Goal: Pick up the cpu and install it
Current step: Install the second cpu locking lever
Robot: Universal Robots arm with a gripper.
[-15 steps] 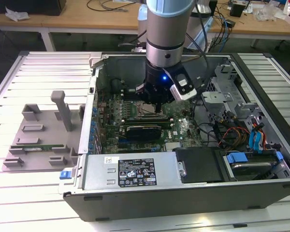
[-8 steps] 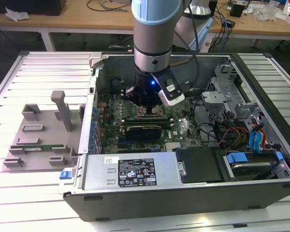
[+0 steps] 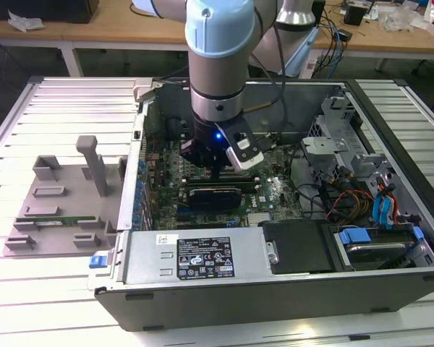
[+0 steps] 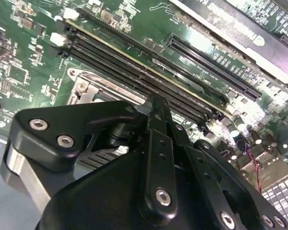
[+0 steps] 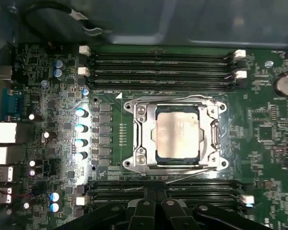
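Counter (image 3: 29, 303): slatted white surface, carries the open PC case (image 3: 289, 289) and a grey parts fixture (image 3: 58, 210) well off to the exterior view's left of the arm.

Arm (image 3: 217, 65) is reaching straight down into the case, fingers (image 3: 215, 172) low over the motherboard (image 3: 202, 181) (green board, memory slots on both sides of the socket).

Socket (image 5: 175, 134): metal frame in the middle of the board, directly ahead of the fingers in the first wrist view, with a bank of memory slots (image 5: 163, 189) beneath the fingertips.

The cpu (image 5: 176, 135) sits flat inside the socket frame, silver top up, square to the frame as far as I can tell. It is not in the grasp; it lies just beyond the fingers, apart from them.

Fingers' state: in the second wrist view the two fingers (image 4: 158, 124) meet along the centre line with nothing between them, so clenched and empty, I judge. Tips are close above the memory slots; I can't tell whether they touch.

Progress, my read: pick and place are done and the chip is seated. Whether the socket's retention frame and lever are fully latched I can't tell (the frame looks down around the chip, the lever state is unclear). That is the only part possibly left.
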